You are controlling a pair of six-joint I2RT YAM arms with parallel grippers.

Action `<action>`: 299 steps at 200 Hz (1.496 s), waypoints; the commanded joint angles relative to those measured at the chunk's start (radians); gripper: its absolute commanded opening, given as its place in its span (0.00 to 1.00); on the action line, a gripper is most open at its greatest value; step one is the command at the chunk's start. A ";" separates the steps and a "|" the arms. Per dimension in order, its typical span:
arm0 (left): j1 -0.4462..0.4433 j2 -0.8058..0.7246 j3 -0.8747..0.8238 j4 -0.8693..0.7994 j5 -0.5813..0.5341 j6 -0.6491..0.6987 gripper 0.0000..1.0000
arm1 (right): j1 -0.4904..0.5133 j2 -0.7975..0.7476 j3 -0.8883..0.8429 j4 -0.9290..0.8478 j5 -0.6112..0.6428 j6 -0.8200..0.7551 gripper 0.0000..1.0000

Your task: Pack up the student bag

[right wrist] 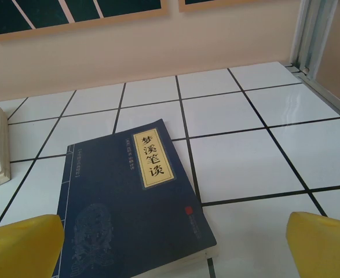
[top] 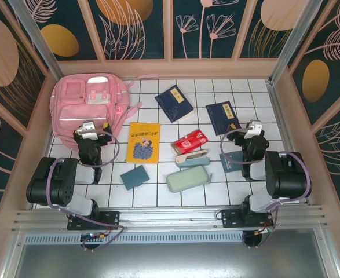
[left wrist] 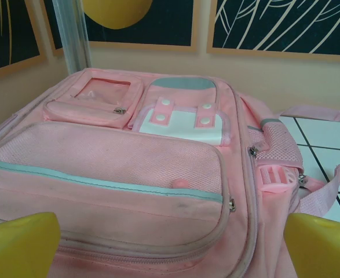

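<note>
The student bag [top: 88, 107] is laid flat at 10 o'clock, apparently zipped shut; it is best unzipped first. A blue book [top: 223, 117] is placed at 2 o'clock. The left gripper [top: 92, 127] and right gripper [top: 252, 128] are spread wide, empty.

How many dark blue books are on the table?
2. The first blue book lies at the back middle, right of the student bag. The second blue book lies further right. Others could be hidden inside the bag.

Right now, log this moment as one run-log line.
pink student bag: lying flat | left hand: open, facing bag | right hand: open, facing navy book
</note>
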 commanded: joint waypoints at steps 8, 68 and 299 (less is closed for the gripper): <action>0.008 0.005 -0.006 0.036 0.014 0.012 0.99 | 0.002 -0.001 0.020 0.011 0.000 0.003 0.99; 0.008 0.004 -0.003 0.031 0.017 0.012 0.99 | 0.002 -0.001 0.020 0.010 -0.004 0.005 0.99; -0.021 -0.268 0.526 -1.158 0.116 -0.396 0.83 | 0.089 -0.372 0.376 -0.778 -0.055 0.641 0.99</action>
